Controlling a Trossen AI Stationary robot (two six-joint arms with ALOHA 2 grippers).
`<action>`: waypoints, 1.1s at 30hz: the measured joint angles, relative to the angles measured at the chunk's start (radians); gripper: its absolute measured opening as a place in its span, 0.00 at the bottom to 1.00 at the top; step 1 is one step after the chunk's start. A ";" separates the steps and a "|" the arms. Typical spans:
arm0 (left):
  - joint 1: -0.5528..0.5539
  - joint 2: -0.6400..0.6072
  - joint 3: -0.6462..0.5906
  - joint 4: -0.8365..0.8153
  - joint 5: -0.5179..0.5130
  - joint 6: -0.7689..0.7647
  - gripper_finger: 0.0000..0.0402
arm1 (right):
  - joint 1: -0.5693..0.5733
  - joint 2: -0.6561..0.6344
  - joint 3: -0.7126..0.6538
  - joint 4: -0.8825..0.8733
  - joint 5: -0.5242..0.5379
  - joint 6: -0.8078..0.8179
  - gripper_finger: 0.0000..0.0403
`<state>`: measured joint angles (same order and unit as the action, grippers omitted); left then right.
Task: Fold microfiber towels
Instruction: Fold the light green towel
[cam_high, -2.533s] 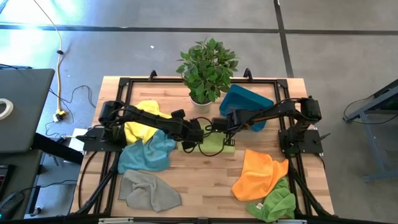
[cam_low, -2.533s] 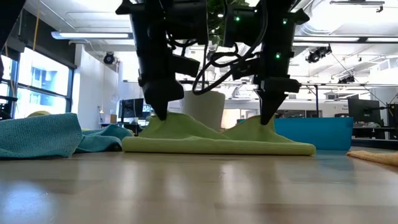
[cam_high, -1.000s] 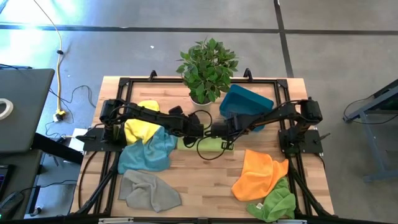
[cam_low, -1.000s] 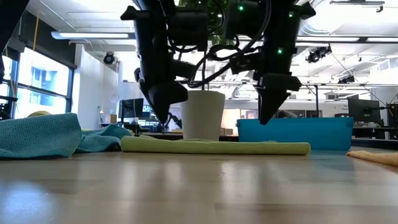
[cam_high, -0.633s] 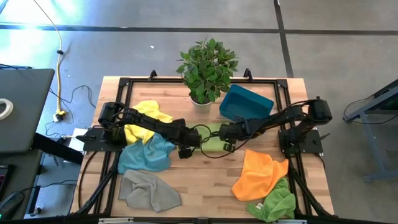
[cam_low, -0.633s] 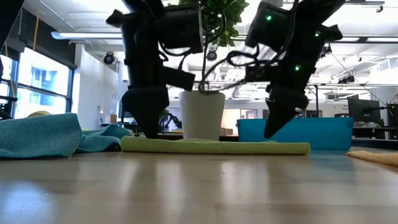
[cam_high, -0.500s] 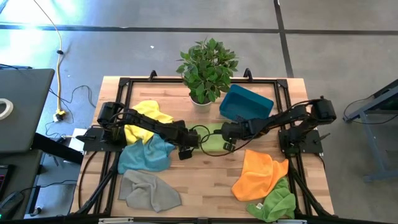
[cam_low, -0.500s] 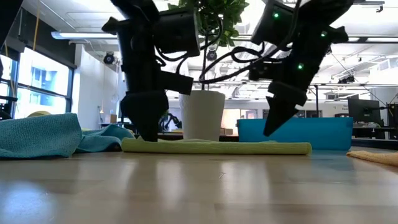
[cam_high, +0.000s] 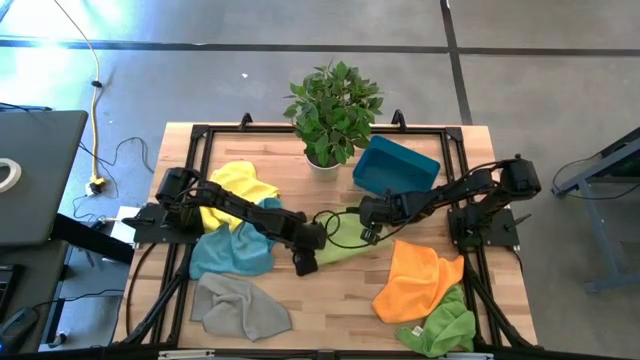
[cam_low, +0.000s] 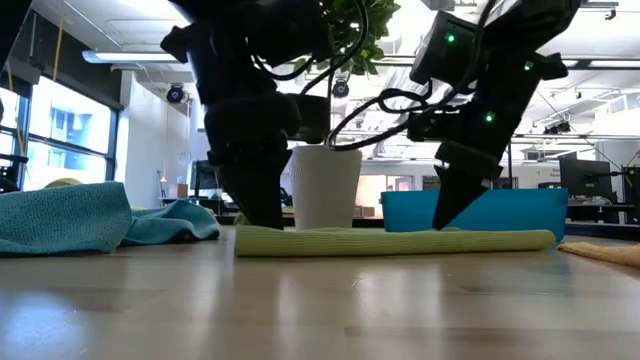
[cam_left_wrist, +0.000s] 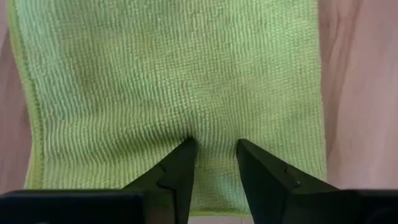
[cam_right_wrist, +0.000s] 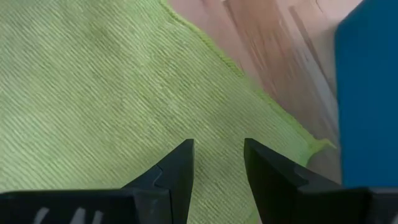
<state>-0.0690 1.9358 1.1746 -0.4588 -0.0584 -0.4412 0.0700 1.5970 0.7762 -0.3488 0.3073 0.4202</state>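
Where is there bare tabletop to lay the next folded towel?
Best patch: bare wood between the grey towel and orange towel, in front of the lime-green towel. Crowded: the table's middle, where the left gripper and right gripper work that towel, and behind it the plant and teal bin.

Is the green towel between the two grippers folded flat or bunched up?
Folded flat: the green towel lies as a low, even, doubled strip on the table, with no peaks.
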 joint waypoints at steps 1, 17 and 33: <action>0.000 -0.001 0.005 -0.014 -0.011 0.001 0.27 | 0.000 -0.001 0.006 -0.011 0.000 0.000 0.33; 0.018 -0.070 -0.039 -0.079 -0.107 0.075 0.27 | 0.114 -0.142 0.007 -0.357 0.027 0.312 0.41; 0.013 -0.076 -0.146 0.080 -0.122 -0.001 0.27 | 0.279 -0.243 -0.244 -0.051 0.019 0.813 0.42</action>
<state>-0.0561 1.8597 1.0289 -0.3783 -0.1804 -0.4425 0.3485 1.3545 0.5325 -0.3994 0.3264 1.2329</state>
